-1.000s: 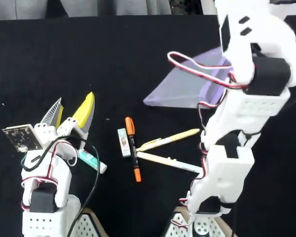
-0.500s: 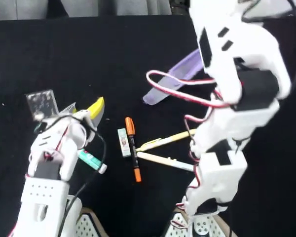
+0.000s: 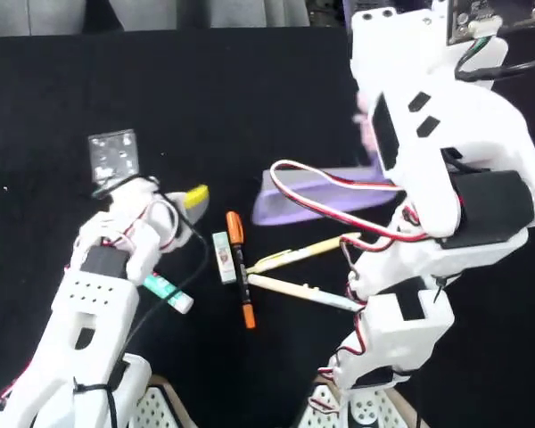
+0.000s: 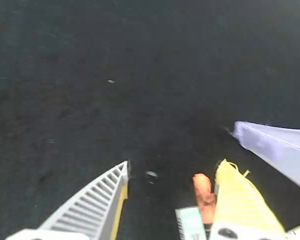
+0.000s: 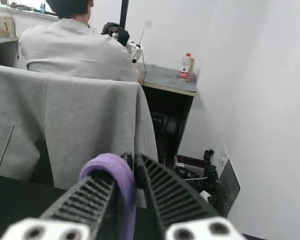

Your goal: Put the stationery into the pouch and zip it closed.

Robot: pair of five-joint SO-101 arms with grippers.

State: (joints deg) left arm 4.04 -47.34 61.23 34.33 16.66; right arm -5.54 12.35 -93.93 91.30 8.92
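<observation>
My right pincer (image 5: 132, 160) is clamped on the strap of the soft purple pouch (image 3: 312, 192), held up over the table (image 3: 160, 107). My left pincer (image 4: 175, 167) stands wide, to the left of the orange marker (image 3: 239, 267), which looks light, stiff and probably slick. It is best gripped mid-barrel.

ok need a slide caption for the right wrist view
Right gripper shut on the strap of the purple pouch, facing a grey cloth and a white wall.
</observation>
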